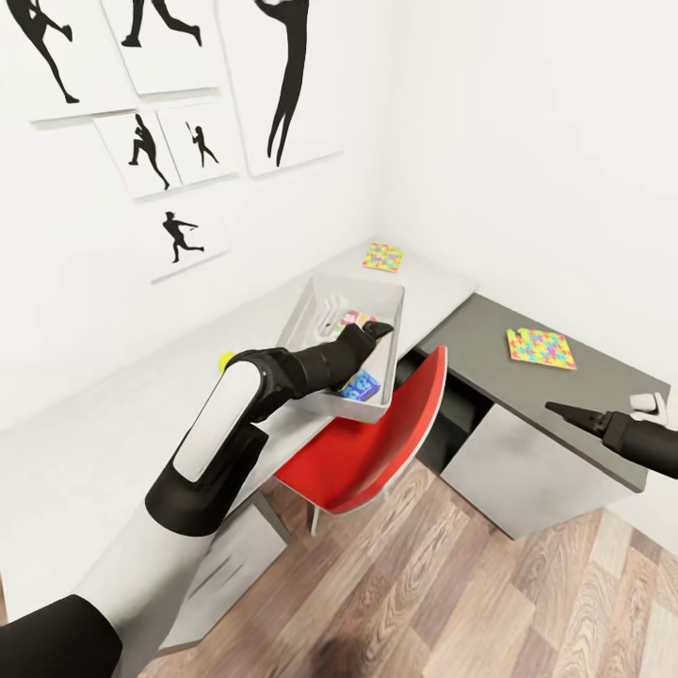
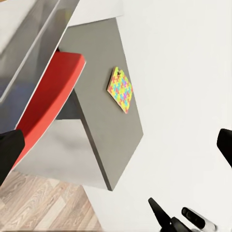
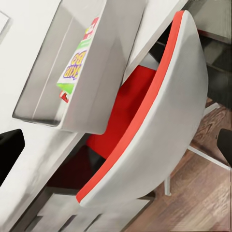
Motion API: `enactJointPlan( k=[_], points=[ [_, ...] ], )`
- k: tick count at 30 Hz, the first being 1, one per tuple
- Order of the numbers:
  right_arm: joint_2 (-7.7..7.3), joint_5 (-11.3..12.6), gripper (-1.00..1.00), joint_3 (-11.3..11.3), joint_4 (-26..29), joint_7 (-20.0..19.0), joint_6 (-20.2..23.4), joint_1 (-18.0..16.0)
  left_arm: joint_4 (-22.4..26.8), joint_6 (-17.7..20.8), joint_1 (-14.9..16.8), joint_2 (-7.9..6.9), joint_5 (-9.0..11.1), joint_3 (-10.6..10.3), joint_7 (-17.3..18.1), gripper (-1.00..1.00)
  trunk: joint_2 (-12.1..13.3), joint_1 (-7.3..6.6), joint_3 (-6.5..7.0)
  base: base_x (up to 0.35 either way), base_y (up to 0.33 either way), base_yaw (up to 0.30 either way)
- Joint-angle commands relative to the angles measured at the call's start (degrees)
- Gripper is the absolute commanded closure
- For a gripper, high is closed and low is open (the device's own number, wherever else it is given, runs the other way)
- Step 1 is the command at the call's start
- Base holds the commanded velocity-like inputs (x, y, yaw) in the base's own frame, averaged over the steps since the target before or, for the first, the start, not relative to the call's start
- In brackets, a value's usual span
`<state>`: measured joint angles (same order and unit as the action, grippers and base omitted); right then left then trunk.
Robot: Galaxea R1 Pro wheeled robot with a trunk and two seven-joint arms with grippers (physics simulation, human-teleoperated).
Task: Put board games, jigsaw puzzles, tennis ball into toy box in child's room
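My left tool (image 1: pixel 375 331), black and glossy on a white-and-black arm, reaches over the near rim of the plain light grey thin-walled toy box (image 1: pixel 306 315). Its tips sit above the contents; I cannot tell whether it is wide or narrow. In the left wrist view only dark finger edges (image 2: pixel 225 144) show at the frame sides.

My right tool (image 1: pixel 572 414) hangs over the front edge of the lower dark grey matte side cabinet (image 1: pixel 480 344), a pointed black fingertip showing. Can't tell its opening either.

The toy box sits on the pale grey-white smooth surface (image 1: pixel 141 395) and overhangs its front edge. Inside: a flat card board game box, green-edged with yellow and red print (image 3: pixel 77 65), leaning on the wall in the right wrist view, and a smaller blue flat box (image 1: pixel 361 385) at the near end. Some white shapes at the far end are too unclear to name.

A small yellow-green tennis ball (image 1: pixel 226 360) is on the surface just beside my left arm, partly hidden by it. One thin flat square jigsaw puzzle with a many-coloured interlocking pattern (image 1: pixel 382 256) lies on the surface beyond the box, near the wall corner. The second jigsaw puzzle (image 1: pixel 540 347) lies flat on the dark cabinet top, well apart from the box.

A red moulded chair with a pale grey back shell (image 1: pixel 377 443) is tucked under the surface, below the box. Wood-plank floor (image 1: pixel 452 584). Black silhouette sports posters (image 1: pixel 179 141) on the white wall.
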<state>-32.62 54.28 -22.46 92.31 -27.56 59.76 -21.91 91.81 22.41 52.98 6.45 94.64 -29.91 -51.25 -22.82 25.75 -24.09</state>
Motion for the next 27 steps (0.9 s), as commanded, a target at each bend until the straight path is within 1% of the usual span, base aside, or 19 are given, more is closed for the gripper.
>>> enactJointPlan(
  k=[1,5,6,8,9,10,11,13,14,15,16,18,19,20,21,23,24,26,27],
  points=[
    [-0.01,-0.48,-1.00,-0.06,0.00,-0.52,0.24,-0.06,0.04,0.19,0.05,0.02,0.24,0.04,-0.37,-1.00,-0.10,0.04,0.00,-0.009,0.000,0.000],
    [0.04,-0.50,-1.00,1.33,-0.01,2.55,0.24,-0.12,0.04,1.90,-0.56,0.00,0.10,-0.01,-0.40,-1.00,-0.10,0.04,0.37,-0.006,0.000,0.000],
    [0.04,-0.50,-1.00,1.33,-0.01,2.55,0.24,-0.12,0.04,1.90,-0.56,0.00,0.10,-0.01,-0.40,-1.00,-0.10,0.04,0.46,-0.005,0.000,0.000],
    [0.06,-0.49,-1.00,2.65,-0.02,6.07,0.24,-0.28,0.04,3.20,-1.27,0.02,0.01,-0.02,-0.41,-1.00,-0.10,0.04,0.65,-0.003,0.000,0.000],
    [0.06,-0.49,-1.00,2.65,-0.02,6.07,0.24,-0.28,0.04,3.20,-1.27,0.02,0.01,-0.02,-0.41,-1.00,-0.10,0.04,0.74,-0.003,0.000,0.000],
    [0.09,-0.49,-1.00,3.26,-0.02,8.28,0.24,-0.36,0.04,3.77,-1.69,0.03,-0.09,-0.05,-0.42,-1.00,-0.10,0.04,0.83,-0.002,0.000,0.000],
    [0.09,-0.49,-1.00,3.26,-0.02,8.28,0.24,-0.36,0.04,3.77,-1.69,0.03,-0.09,-0.05,-0.42,-1.00,-0.10,0.04,0.92,-0.002,0.000,0.000],
    [0.17,-0.49,-1.00,4.18,-0.02,12.92,0.24,-0.51,0.04,4.63,-2.54,0.04,-0.62,-0.40,-0.42,-1.00,-0.10,0.04,1.11,-0.002,0.000,-0.002],
    [0.17,-0.49,-1.00,4.18,-0.02,12.92,0.24,-0.51,0.04,4.63,-2.54,0.04,-0.62,-0.40,-0.42,-1.00,-0.10,0.04,1.20,-0.002,0.000,-0.004],
    [0.23,-0.47,-1.00,4.51,-0.02,15.16,0.24,-0.56,0.04,4.93,-2.91,0.04,-1.14,-0.85,-0.42,-1.00,-0.10,0.04,1.29,-0.001,0.000,-0.012],
    [0.23,-0.47,-1.00,4.51,-0.02,15.16,0.24,-0.56,0.04,4.93,-2.91,0.04,-1.14,-0.85,-0.42,-1.00,-0.10,0.04,1.39,-0.001,0.000,-0.012],
    [0.47,-0.48,-1.00,4.99,-0.02,18.95,0.24,-0.68,0.04,5.39,-3.47,0.10,-2.69,-2.43,-0.44,-1.00,-0.10,0.04,1.57,-0.001,0.000,-0.027],
    [0.47,-0.48,-1.00,4.99,-0.02,18.95,0.24,-0.68,0.04,5.39,-3.47,0.10,-2.69,-2.43,-0.44,-1.00,-0.10,0.04,1.66,-0.001,0.000,-0.032],
    [0.73,-0.48,-1.00,5.17,-0.02,20.39,0.24,-0.75,0.01,5.56,-3.65,0.16,-3.69,-3.39,-0.49,-1.00,-0.10,0.04,1.76,-0.001,0.000,-0.041],
    [0.73,-0.48,-1.00,5.17,-0.02,20.39,0.24,-0.75,0.01,5.56,-3.65,0.16,-3.69,-3.39,-0.49,-1.00,-0.10,0.04,1.85,-0.001,0.000,-0.041],
    [1.38,-0.48,-1.00,5.41,-0.02,22.50,0.24,-0.85,-0.03,5.80,-3.82,0.33,-5.82,-5.12,-0.59,-1.00,-0.10,0.04,2.03,0.000,0.000,-0.052],
    [1.38,-0.48,-1.00,5.41,-0.02,22.50,0.24,-0.85,-0.03,5.80,-3.82,0.33,-5.82,-5.12,-0.59,-1.00,-0.10,0.04,2.13,0.000,0.000,-0.055],
    [2.00,-0.49,-1.00,5.57,-0.02,23.86,0.24,-0.92,0.06,5.96,-3.92,0.42,-7.58,-6.24,-0.60,-1.00,-0.10,0.04,2.31,0.000,0.000,-0.064],
    [2.00,-0.49,-1.00,5.57,-0.02,23.86,0.24,-0.92,0.06,5.96,-3.92,0.42,-7.58,-6.24,-0.60,-1.00,-0.10,0.04,2.40,0.000,0.000,-0.066]
  ],
)
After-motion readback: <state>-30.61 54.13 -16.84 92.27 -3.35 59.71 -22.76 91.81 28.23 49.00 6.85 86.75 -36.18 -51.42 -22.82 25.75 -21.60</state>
